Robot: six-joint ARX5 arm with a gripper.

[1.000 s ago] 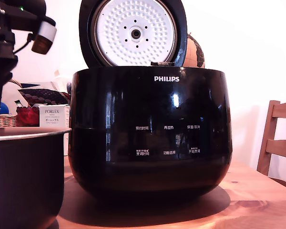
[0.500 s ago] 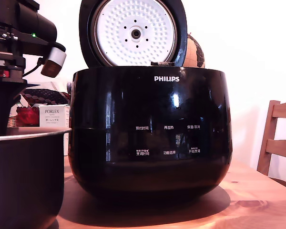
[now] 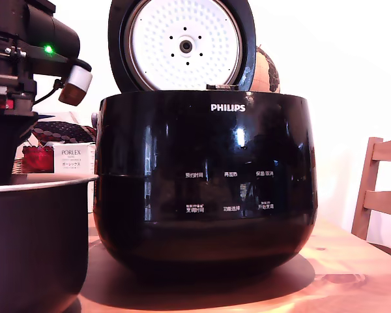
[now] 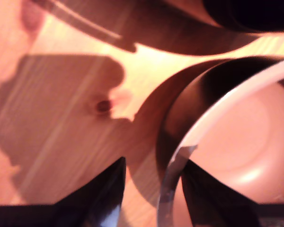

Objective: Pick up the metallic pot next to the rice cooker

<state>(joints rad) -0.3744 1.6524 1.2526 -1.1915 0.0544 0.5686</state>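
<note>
Wooden worktop, pale wall behind. Pot beside the rice cooker, at the exterior view's left. Gripper fingers spread astride the pot's rim, one inside, one outside. Not yet clamped or lifted.

On the worktop, the rice cooker stands mid-scene with the metallic pot just beside it at the exterior view's left. The claw straddles the pot's rim, one finger outside, the other inside. A chair stands at the exterior view's right, behind the worktop.
</note>
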